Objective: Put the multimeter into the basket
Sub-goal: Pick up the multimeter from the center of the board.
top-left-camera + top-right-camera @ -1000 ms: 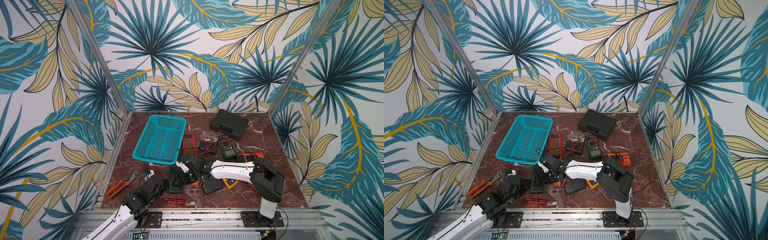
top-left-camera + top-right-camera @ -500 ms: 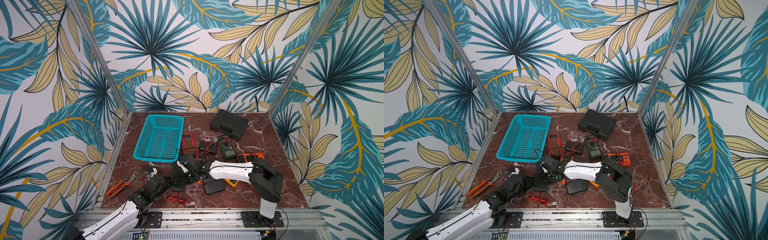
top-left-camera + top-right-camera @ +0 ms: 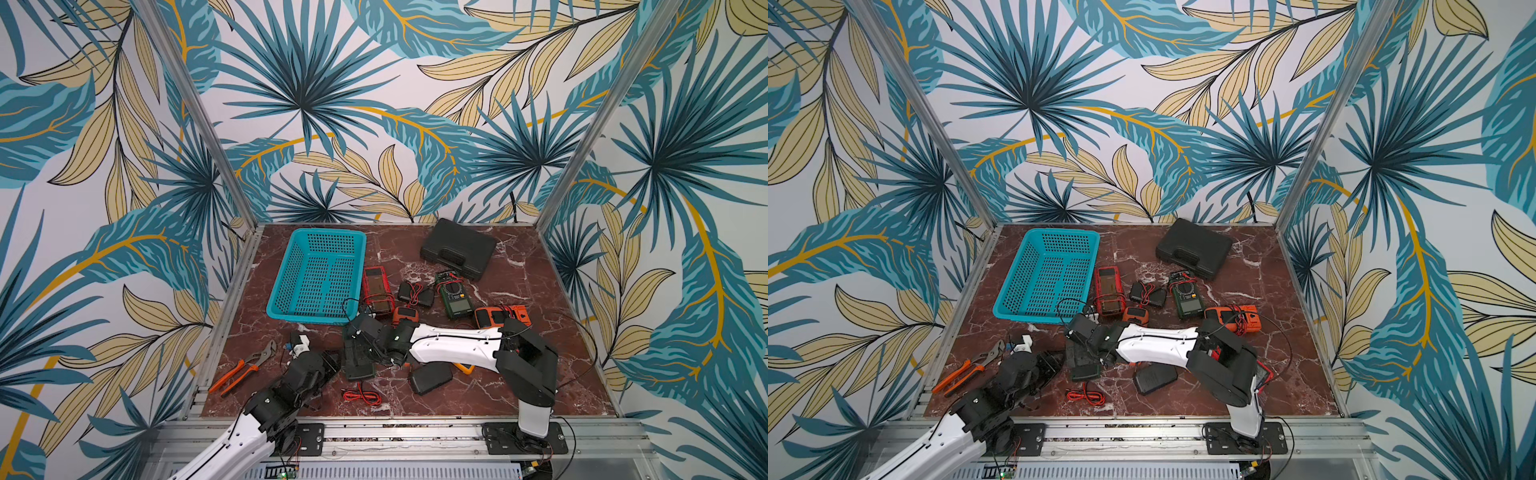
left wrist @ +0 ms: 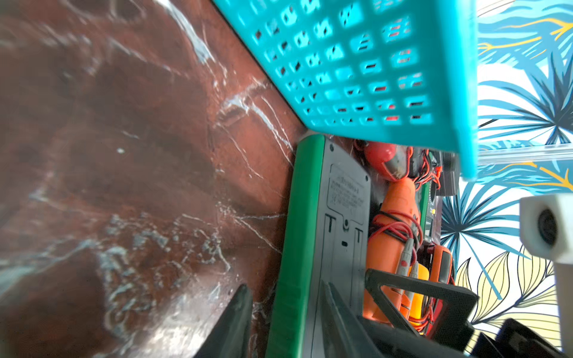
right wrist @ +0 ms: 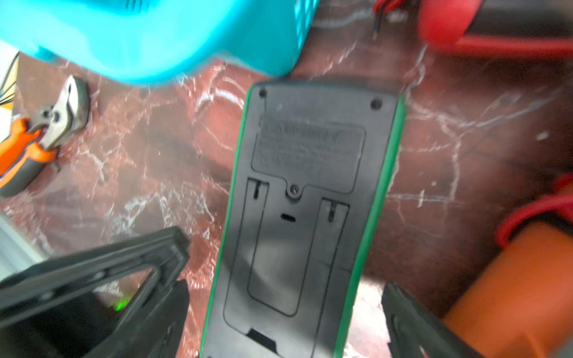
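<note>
Not in yet: multimeter lies face down on counter, just beside empty basket. Right fingers are wide open, straddling it, no grip. Left fingers are slightly parted at its edge. Grasp, lift and drop all remain.

Multimeter on table, just before basket.

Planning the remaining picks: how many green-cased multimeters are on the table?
2. A face-down meter lies inside the open right gripper, near the basket's front wall; a face-up meter lies in front of the black case. The right arm may hide others.
</note>
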Available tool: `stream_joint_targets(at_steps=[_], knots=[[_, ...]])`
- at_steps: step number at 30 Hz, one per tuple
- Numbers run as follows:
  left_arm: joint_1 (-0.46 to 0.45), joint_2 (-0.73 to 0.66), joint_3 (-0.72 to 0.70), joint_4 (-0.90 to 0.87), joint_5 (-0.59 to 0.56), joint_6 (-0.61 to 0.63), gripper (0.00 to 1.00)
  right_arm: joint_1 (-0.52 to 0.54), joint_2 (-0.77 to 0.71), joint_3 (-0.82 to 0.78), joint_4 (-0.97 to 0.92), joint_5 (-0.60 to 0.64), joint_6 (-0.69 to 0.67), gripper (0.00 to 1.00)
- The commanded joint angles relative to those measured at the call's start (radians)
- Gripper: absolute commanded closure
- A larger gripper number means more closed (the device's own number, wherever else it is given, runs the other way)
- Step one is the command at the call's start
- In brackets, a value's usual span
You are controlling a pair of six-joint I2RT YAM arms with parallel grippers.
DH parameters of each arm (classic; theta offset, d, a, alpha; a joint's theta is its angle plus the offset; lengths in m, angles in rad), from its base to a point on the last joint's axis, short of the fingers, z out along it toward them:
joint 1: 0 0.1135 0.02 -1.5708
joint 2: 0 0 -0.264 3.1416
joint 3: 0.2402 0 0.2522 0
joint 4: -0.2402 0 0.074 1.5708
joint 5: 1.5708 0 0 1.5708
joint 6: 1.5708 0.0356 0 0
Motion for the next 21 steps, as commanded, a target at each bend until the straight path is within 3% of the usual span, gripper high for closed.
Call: stream_joint_targets(at_steps=[1,7,16,21], knots=[[-0.003,-0.071,-0.006,-0.29,-0.074,-0.008,0.59,0.021,0.051,0.032,-0.106,0.119,0.031,0.01],[-0.003,-0.153,0.02,-0.391,-0.118,-0.002,0.56,0.041,0.123,0.092,-0.13,0.14,0.038,0.0],[-0.003,-0.156,0.033,-0.402,-0.132,0.01,0.53,0.047,0.209,0.137,-0.161,0.139,0.029,0.01],[-0.003,-0.155,0.041,-0.412,-0.138,0.01,0.5,0.048,0.185,0.119,-0.175,0.167,0.024,0.39]])
